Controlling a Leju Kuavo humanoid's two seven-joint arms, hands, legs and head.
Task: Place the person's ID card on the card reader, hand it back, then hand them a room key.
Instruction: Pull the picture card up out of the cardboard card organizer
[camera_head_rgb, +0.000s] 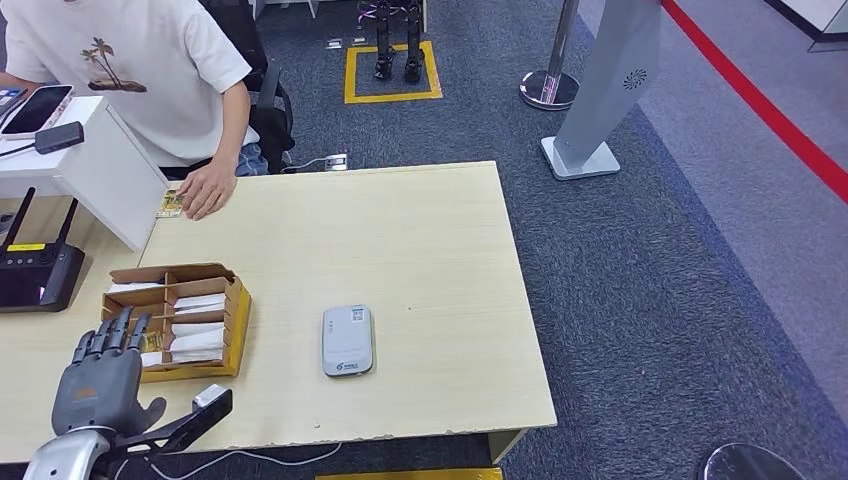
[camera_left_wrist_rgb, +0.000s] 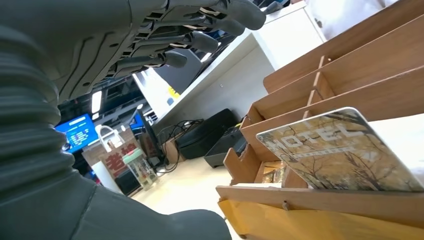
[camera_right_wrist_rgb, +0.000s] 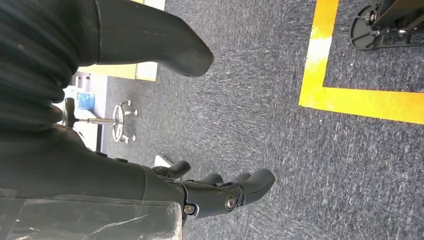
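A grey card reader (camera_head_rgb: 347, 340) lies flat near the table's front middle. At the far left edge of the table a person's hand (camera_head_rgb: 206, 190) rests on the ID card (camera_head_rgb: 170, 203). A wooden divided box (camera_head_rgb: 178, 318) holds white room key sleeves; in the left wrist view a "HOTEL" key card (camera_left_wrist_rgb: 345, 152) stands in that box (camera_left_wrist_rgb: 320, 87). My left hand (camera_head_rgb: 100, 375) hovers open at the box's near left corner, fingers spread, holding nothing. My right hand (camera_right_wrist_rgb: 220, 192) hangs over the carpet, fingers loosely apart and empty.
A black router (camera_head_rgb: 38, 275) sits on the side desk to the left. A white counter block (camera_head_rgb: 100, 165) with a phone (camera_head_rgb: 38, 108) stands beside the person (camera_head_rgb: 130, 60). A grey kiosk stand (camera_head_rgb: 600, 90) and a stanchion base (camera_head_rgb: 549, 88) are on the carpet behind the table.
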